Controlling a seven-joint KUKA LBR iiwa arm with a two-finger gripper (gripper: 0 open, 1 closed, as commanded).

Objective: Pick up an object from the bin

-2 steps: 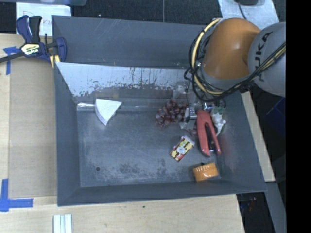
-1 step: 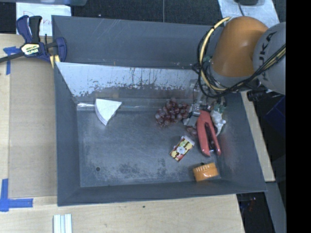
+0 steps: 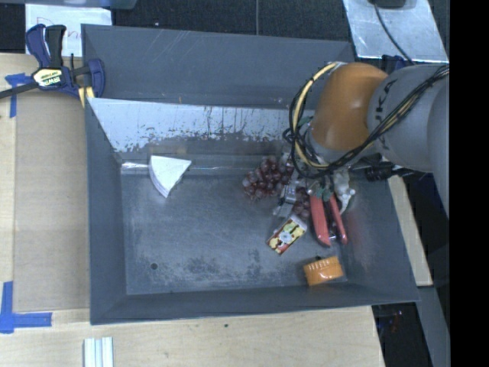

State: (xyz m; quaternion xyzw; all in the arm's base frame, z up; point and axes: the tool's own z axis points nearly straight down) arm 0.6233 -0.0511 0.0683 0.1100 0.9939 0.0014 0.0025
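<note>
My gripper point(image 3: 295, 193) is low in the right half of the bin, mostly hidden under the arm's orange cover. Just to its left, touching or nearly so, lies a bunch of dark red toy grapes point(image 3: 263, 179). A pair of red-handled pliers point(image 3: 327, 219) lies directly below the gripper, handles pointing toward the bin's front. A small yellow and white packet point(image 3: 286, 236) rests a little lower left of the gripper.
An orange cylindrical piece point(image 3: 322, 271) sits by the front right wall. A white wedge-shaped block point(image 3: 166, 173) lies alone at the back left of the floor. The arm and its cables cover the bin's right side.
</note>
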